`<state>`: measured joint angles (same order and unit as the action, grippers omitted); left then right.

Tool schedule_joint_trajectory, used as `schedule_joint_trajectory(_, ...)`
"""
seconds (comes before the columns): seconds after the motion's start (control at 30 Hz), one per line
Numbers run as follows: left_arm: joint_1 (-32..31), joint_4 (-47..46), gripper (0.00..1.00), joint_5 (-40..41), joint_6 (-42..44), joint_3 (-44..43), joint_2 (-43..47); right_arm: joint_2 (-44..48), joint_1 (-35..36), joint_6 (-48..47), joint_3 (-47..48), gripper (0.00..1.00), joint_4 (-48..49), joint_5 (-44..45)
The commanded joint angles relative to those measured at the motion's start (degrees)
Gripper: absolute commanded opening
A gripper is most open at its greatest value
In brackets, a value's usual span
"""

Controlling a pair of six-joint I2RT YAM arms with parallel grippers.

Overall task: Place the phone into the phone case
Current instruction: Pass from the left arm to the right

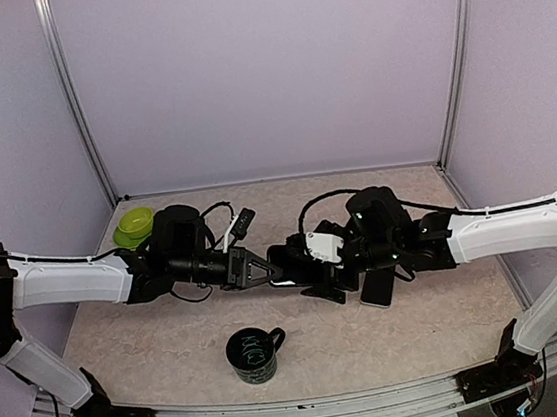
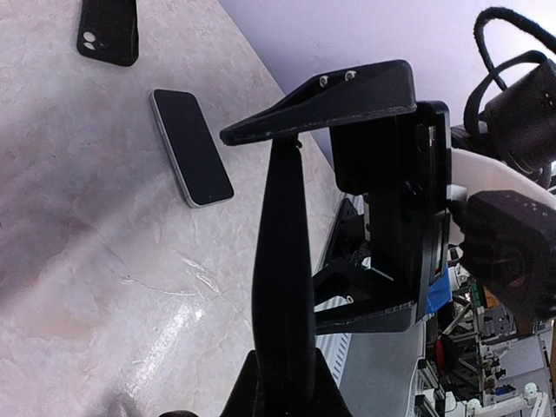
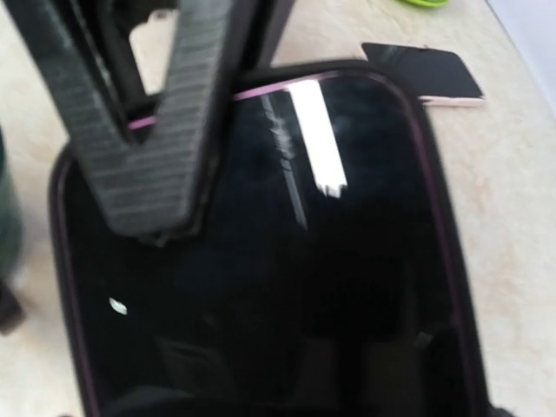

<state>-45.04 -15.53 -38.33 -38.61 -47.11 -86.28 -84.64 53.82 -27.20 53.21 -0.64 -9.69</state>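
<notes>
Your left tool (image 1: 263,268) is pinching the phone (image 3: 287,261) by one short end. Its ribbed fingers (image 3: 165,130) are pressing together on the glass close to that edge. The phone is hanging screen-up above the middle of the counter (image 1: 173,341), in the gap between the two arms, and a ceiling light is glaring off it. A thin pink line is running round the glass with a black border outside it. You cannot tell from this view whether that border is a case lip.

Your right tool (image 1: 306,269) is facing the left one with its jaws spread wide. In the left wrist view one finger is standing above and the other below the free end, neither gripping.

A black phone case (image 2: 109,30) is lying on the counter with its camera cut-out showing. Just beside it, apart, a second phone (image 2: 191,148) with a pale edge is lying screen-up. A third phone (image 3: 426,74) with a pinkish edge is lying flat beyond the held one. A black mug (image 1: 253,355) is standing near the front edge, and a green bowl (image 1: 134,225) is sitting at the far left.
</notes>
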Motion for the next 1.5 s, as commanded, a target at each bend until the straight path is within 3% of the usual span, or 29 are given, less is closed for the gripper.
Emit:
schedule_joint_trajectory(0.0, 0.21, -3.4, 0.0, 0.37, -0.06, -2.07, 0.77, -1.4, 2.52, -3.85, 1.32, 0.98, -0.58, 9.19)
schedule_joint_trajectory(0.23, 0.32, -4.16, 0.0, -0.16, -0.11, -2.18, 0.26, -0.2, 2.87, -3.82, -0.07, 0.88, 0.37, 10.7)
schedule_joint_trajectory(0.53, 0.49, -3.33, 0.0, -0.61, 1.6, -1.86, 0.89, -0.63, 2.78, -3.11, 2.3, 0.6, -5.53, 3.66)
schedule_joint_trajectory(0.6, 0.48, -3.37, 0.0, -0.46, 1.61, -1.78, 1.02, -0.76, 2.78, -2.53, 2.67, 0.64, -5.51, 3.76)
schedule_joint_trajectory(0.8, 0.64, -3.84, 0.0, -0.2, 1.7, -1.25, 1.19, -0.7, 2.78, -0.99, 3.19, 0.93, -5.24, 7.68)
schedule_joint_trajectory(0.9, 0.95, -4.06, 0.0, -0.28, 1.61, -0.84, 1.7, 0.35, 2.78, -1.14, 1.78, 0.99, -3.75, 10.98)
schedule_joint_trajectory(1.23, 1.27, -4.68, 0.0, -0.48, 1.5, -0.19, 2.2, 0.11, 2.44, -0.63, 0.76, 0.98, -1.74, 12.32)
schedule_joint_trajectory(1.47, 1.27, -5.42, 0.0, -0.52, 0.74, 0.11, 1.51, 0.5, 2.43, -0.62, 1.6, 0.73, -1.52, 9.81)
